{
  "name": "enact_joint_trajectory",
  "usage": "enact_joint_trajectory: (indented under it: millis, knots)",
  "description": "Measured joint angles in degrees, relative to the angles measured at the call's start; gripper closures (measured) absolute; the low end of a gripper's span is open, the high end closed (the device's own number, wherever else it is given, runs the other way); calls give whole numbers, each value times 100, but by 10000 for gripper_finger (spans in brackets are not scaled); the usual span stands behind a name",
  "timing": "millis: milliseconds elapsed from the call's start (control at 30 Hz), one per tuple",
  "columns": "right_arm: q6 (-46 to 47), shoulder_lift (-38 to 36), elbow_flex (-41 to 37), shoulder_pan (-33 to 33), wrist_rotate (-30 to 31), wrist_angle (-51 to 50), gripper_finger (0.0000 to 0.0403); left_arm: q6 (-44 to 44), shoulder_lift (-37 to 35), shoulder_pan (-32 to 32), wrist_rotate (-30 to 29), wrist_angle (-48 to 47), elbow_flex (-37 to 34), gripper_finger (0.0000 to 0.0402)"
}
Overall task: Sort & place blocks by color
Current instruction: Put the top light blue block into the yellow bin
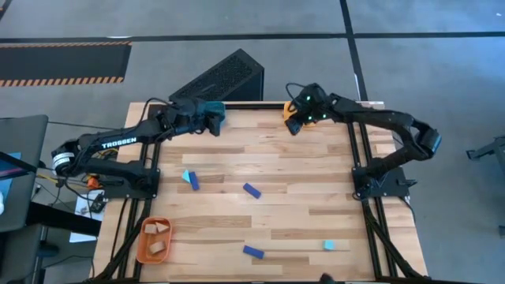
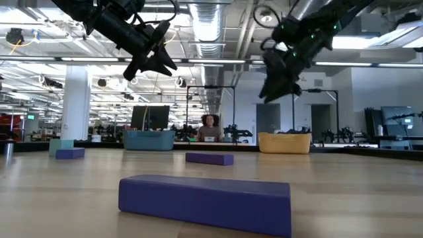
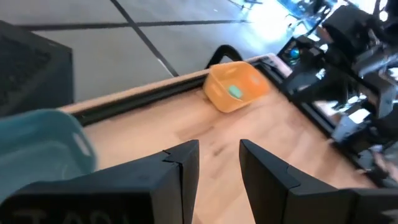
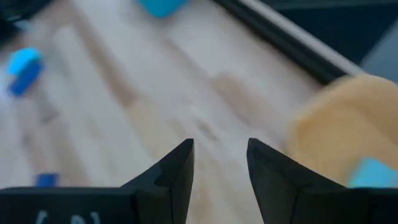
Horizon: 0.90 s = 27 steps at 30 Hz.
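Three dark blue bars lie flat on the table (image 1: 252,190), (image 1: 253,252), (image 1: 194,181). The last one has a cyan chunk (image 1: 187,175) beside it. Another cyan chunk (image 1: 329,245) lies near the front right. One cyan chunk (image 3: 235,91) sits inside the yellow tray (image 3: 217,99). Tan wooden pieces (image 1: 157,229) lie in the orange tray (image 1: 140,251). My left gripper (image 3: 219,163) is open and empty, hovering by the teal tray (image 1: 216,109) at the far edge. My right gripper (image 4: 221,158) is open and empty, raised beside the yellow tray (image 4: 329,124).
A black box (image 1: 225,79) stands beyond the far edge, behind the teal tray. Both arm bases are clamped at the table's sides (image 1: 126,177), (image 1: 383,177). In the low view a blue bar (image 2: 205,201) lies close to the near edge, and a person sits far behind the table.
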Motion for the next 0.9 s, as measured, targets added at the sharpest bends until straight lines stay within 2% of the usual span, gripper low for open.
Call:
enact_joint_trajectory:
  millis: [200, 333, 467, 667, 800, 900]
  knots:
    - [208, -18, 0, 1022, 63, 522, 237, -568, -4, -643, -161, -271, 0, 302]
    - [450, -14, 0, 1648, 444, 979, 235, -1409, -107, -959, -277, -1526, -4, 302]
    - [908, -14, 0, 2172, 779, 1367, 235, -1628, -490, -1210, -268, -2703, -4, 302]
    - [1195, 148, 9, 2891, 1529, 2368, 234, -1748, -1349, -1376, -685, -3786, -4, 302]
    - [1245, 473, 180, 3285, 1938, 3158, 227, -2051, -1743, -1433, -697, -4419, -2, 302]
    - [1599, 828, 451, 3493, 2276, 3001, 224, -2130, -1796, -1745, -653, -4830, -9, 296]
